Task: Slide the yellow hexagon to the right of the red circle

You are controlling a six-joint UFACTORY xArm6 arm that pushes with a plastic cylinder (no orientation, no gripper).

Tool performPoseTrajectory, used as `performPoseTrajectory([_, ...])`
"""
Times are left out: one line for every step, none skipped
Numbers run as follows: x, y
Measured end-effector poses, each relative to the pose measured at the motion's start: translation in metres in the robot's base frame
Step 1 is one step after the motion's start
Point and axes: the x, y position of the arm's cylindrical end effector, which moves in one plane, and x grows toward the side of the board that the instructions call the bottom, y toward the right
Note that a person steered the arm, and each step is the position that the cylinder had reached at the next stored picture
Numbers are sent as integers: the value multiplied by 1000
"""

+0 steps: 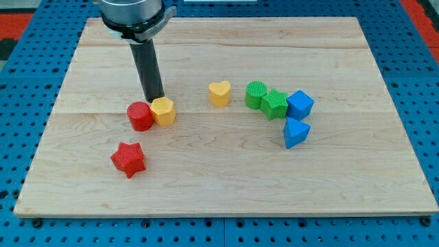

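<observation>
The yellow hexagon (164,110) sits just right of the red circle (140,116), touching it, left of the board's middle. My tip (155,99) stands right behind them, at the hexagon's upper left edge, between the two blocks' tops. The rod rises from there to the arm's dark head at the view's top.
A red star (128,159) lies below the red circle. A yellow heart (219,93) sits at the middle. To its right are a green circle (256,95), a green block (275,104), a blue block (299,105) and a blue triangle (295,132). The wooden board (357,185) is ringed by blue pegboard.
</observation>
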Motion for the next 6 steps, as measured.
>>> performPoseTrajectory([-3, 44])
performPoseTrajectory([20, 45])
performPoseTrajectory([40, 18])
performPoseTrajectory([24, 18])
performPoseTrajectory([-3, -28])
performPoseTrajectory([38, -40])
